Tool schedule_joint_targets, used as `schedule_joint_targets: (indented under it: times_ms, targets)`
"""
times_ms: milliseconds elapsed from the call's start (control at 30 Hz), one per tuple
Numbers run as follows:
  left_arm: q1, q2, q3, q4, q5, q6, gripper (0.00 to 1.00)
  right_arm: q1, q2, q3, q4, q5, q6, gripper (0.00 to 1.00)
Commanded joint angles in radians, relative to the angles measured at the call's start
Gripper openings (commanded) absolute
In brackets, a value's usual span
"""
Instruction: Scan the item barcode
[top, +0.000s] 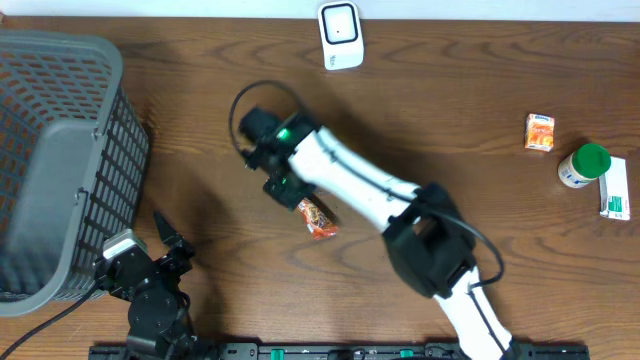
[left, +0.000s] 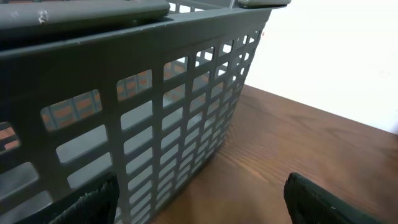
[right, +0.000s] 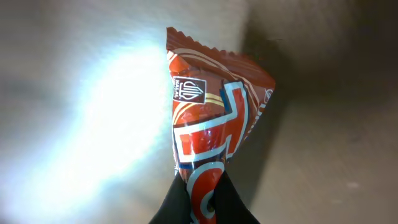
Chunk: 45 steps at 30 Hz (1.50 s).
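Observation:
The item is a red and orange snack packet (top: 319, 217) with white and blue swirls, lying low over the table's middle. My right gripper (top: 303, 204) is shut on the middle of it. In the right wrist view the packet (right: 208, 118) sticks up from between the black fingers (right: 239, 205), pinched at the gripper (right: 203, 190); no barcode shows on the side facing this camera. A white scanner (top: 340, 35) stands at the table's far edge. My left gripper (top: 166, 240) stands open near the front left, holding nothing; its view shows the gripper (left: 205, 202) spread wide beside the basket.
A large grey mesh basket (top: 60, 150) fills the left side, and its wall (left: 124, 93) is close to the left gripper. At the right sit a small orange box (top: 540, 131), a green-lidded bottle (top: 584, 165) and a white box (top: 616, 190).

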<state>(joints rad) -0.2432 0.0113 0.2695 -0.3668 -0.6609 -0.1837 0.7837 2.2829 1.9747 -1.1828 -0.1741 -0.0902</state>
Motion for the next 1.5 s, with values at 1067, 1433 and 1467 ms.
schedule_joint_targets:
  times_ms: [1067,1433,1467]
  targets:
    - [0.002,-0.001,0.003,0.0,-0.013,-0.005,0.85,-0.233,0.07,0.007,-0.164,-0.461,0.059,0.69]
    - [0.002,-0.001,0.003,0.0,-0.013,-0.005,0.85,-0.131,0.07,0.007,-0.168,-0.151,0.221,0.8]
    - [0.002,-0.001,0.003,0.0,-0.013,-0.005,0.85,-0.127,0.07,0.006,-0.171,-0.148,0.22,0.8]
